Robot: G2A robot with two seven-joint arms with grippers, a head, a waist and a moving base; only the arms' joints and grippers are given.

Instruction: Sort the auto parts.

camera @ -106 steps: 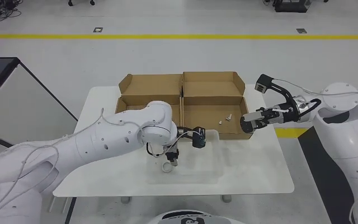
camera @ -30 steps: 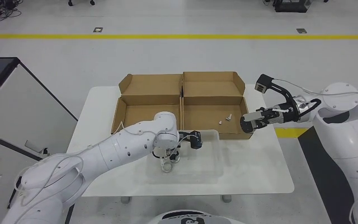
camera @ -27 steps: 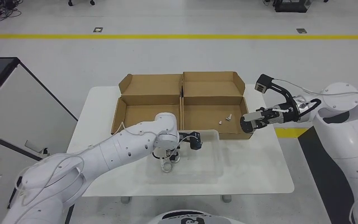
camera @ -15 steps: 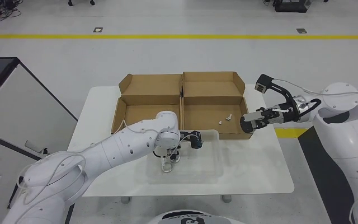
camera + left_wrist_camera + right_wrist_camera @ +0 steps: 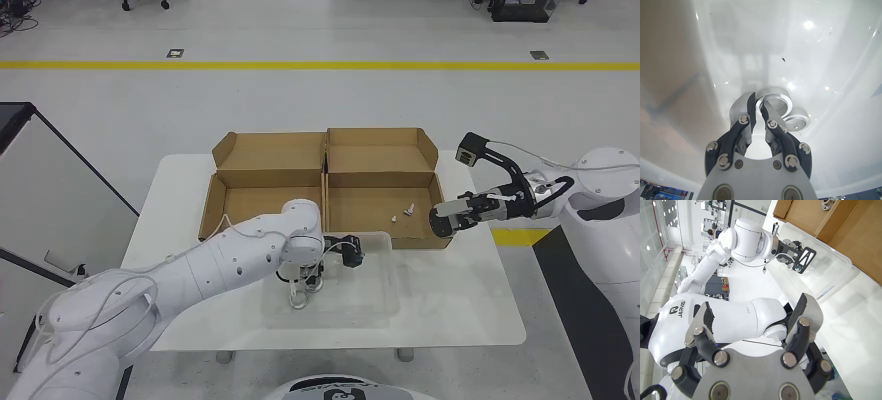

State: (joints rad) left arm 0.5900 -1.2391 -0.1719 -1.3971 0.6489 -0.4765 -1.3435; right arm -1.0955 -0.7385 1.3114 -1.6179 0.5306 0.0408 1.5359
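Observation:
My left gripper (image 5: 758,102) is down inside a clear plastic bin (image 5: 829,47), shut on the wall of a silver metal ring (image 5: 780,97): one finger is inside the ring, the other outside. A second silver flanged part (image 5: 797,121) lies touching the ring. In the top view the left gripper (image 5: 298,295) is at the bin's (image 5: 375,300) left end. My right gripper (image 5: 755,304) is open with nothing between its fingers. It hangs by the right end of the right cardboard box (image 5: 385,205), seen from above as the right gripper (image 5: 437,222).
Two open cardboard boxes stand side by side behind the bin, the left box (image 5: 262,205) and the right one. Small white parts (image 5: 405,212) lie in the right box, and a metal flanged part (image 5: 826,203) lies in a box. The table (image 5: 460,300) has free room at front right.
The left arm has swung its forearm round and shifted slightly over the bin's left end, its gripper coming down to the ring and closing on it. The right arm has not moved.

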